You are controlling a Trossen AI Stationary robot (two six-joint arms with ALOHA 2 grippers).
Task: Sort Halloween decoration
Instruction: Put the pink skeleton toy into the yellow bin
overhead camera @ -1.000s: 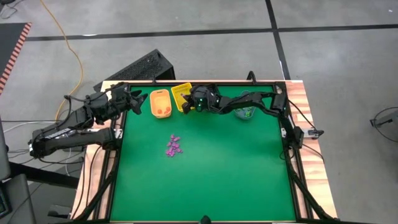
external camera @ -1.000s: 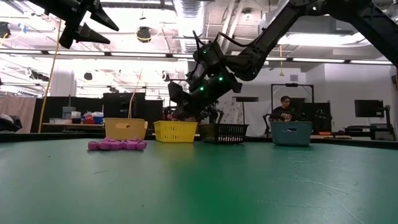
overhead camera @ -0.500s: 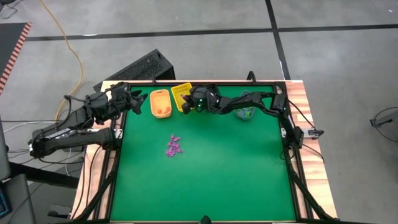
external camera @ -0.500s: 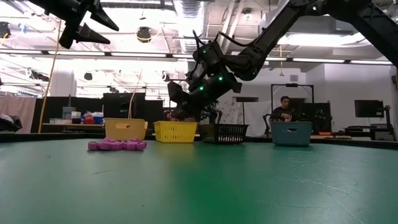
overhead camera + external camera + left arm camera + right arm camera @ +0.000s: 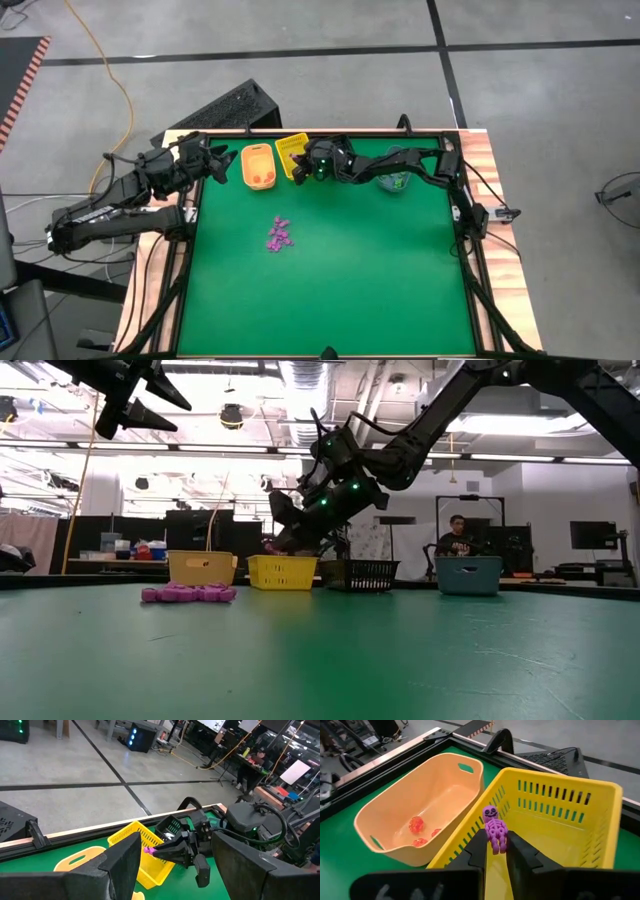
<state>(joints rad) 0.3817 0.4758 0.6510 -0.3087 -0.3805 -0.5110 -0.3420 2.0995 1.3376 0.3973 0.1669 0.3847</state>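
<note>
The right gripper (image 5: 495,851) is pinching a purple skeleton figure (image 5: 494,834) over the yellow basket (image 5: 580,810) — apparently lining up a drop — while more purple trinkets (image 5: 279,236) are waiting mid-table and the left gripper (image 5: 217,166), fingers apart, is hovering near the orange bin (image 5: 258,167)

Green table (image 5: 360,280) — bearing orange bin (image 5: 258,166), yellow basket (image 5: 291,152), blue bin (image 5: 392,183), and purple trinkets (image 5: 279,235) clustered mid-mat.
</note>
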